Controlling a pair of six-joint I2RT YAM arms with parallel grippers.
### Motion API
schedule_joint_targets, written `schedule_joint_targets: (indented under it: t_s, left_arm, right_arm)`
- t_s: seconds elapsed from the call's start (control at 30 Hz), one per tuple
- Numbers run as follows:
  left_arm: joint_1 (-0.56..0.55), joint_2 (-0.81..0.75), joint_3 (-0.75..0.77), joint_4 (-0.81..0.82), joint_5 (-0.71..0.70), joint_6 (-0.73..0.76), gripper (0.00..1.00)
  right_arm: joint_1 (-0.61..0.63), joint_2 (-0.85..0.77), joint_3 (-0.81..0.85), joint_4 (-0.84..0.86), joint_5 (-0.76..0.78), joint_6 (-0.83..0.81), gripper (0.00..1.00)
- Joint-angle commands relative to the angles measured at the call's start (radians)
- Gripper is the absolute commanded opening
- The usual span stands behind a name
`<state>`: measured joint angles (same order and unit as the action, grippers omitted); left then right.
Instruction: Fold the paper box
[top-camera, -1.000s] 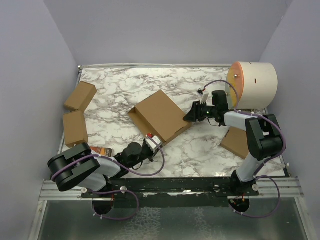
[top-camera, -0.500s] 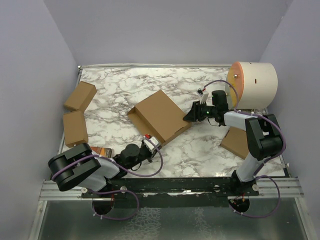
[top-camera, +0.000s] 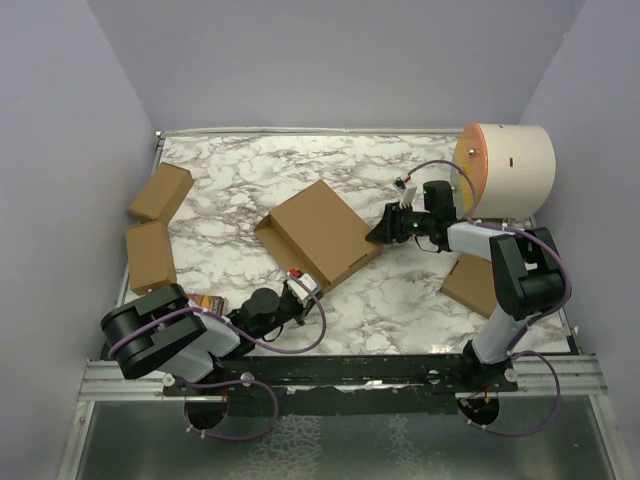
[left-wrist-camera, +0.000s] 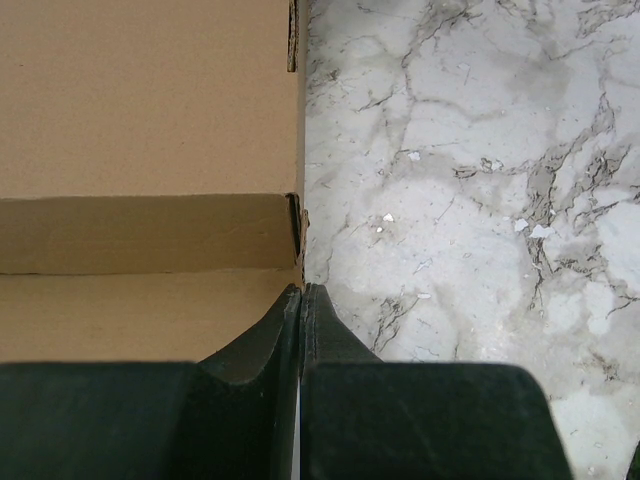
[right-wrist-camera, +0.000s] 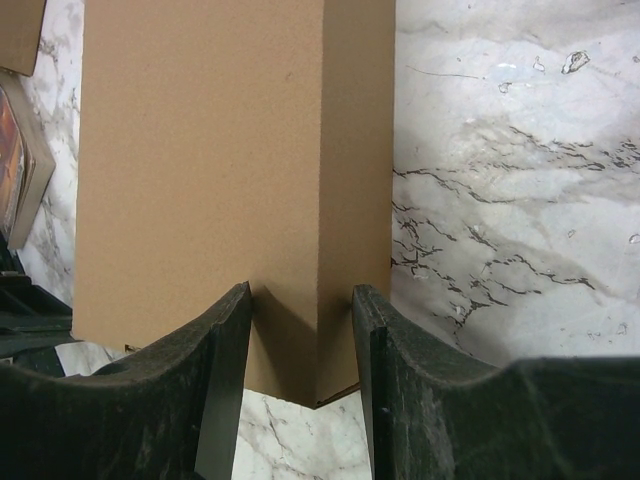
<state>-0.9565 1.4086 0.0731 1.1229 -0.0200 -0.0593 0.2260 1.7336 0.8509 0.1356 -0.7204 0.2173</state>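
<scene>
Nearest the bases, the left gripper (left-wrist-camera: 300, 294) lies low over the marble table (top-camera: 400, 290) with its two fingers pressed together. Nothing shows between them, and their tips sit right at the near corner of the paper box (top-camera: 322, 228). The box rests mid-table, turned at an angle, lid down and flat. In the left wrist view a darker wall band runs below the lid, and a paler strip lies outside it along the near-left side.

At the box's right corner, the right gripper (right-wrist-camera: 301, 290) has its fingers apart, one on each side of that corner and close against the cardboard. I cannot tell whether they squeeze it.

The folding looks nearly done, with the right arm steadying the box while the left works the near edge. The next move probably calls for the left fingers to push that outer strip in or under without sliding the box.

Further back are a cream cylinder (top-camera: 510, 170) and small boxes (top-camera: 160, 192).
</scene>
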Motion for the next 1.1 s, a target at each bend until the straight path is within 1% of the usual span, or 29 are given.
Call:
schedule_joint_targets:
  t_s: [0.0,0.23,0.5,0.8,0.97,1.07]
  left_arm:
    - [0.001,0.016,-0.02,0.048,0.021,-0.033,0.0]
    - [0.005,0.025,-0.038,0.089,0.021,-0.043,0.0]
    - [0.007,0.034,-0.038,0.097,0.024,-0.046,0.0]
    - [0.009,0.028,0.002,0.033,0.026,-0.062,0.0]
    - [0.011,0.003,0.045,-0.067,0.024,-0.079,0.0]
    - [0.014,-0.01,0.049,-0.079,0.02,-0.082,0.0]
  right_arm:
    - [-0.006,0.051,-0.001,-0.045,0.116,-0.041,0.43]
    - [-0.005,0.052,-0.001,-0.046,0.116,-0.041,0.43]
    - [-0.004,0.052,-0.002,-0.046,0.113,-0.042,0.43]
    - [-0.004,0.055,-0.001,-0.044,0.099,-0.048,0.43]
    - [-0.003,0.057,-0.002,-0.043,0.093,-0.049,0.43]
    - [-0.002,0.057,-0.003,-0.043,0.093,-0.049,0.42]
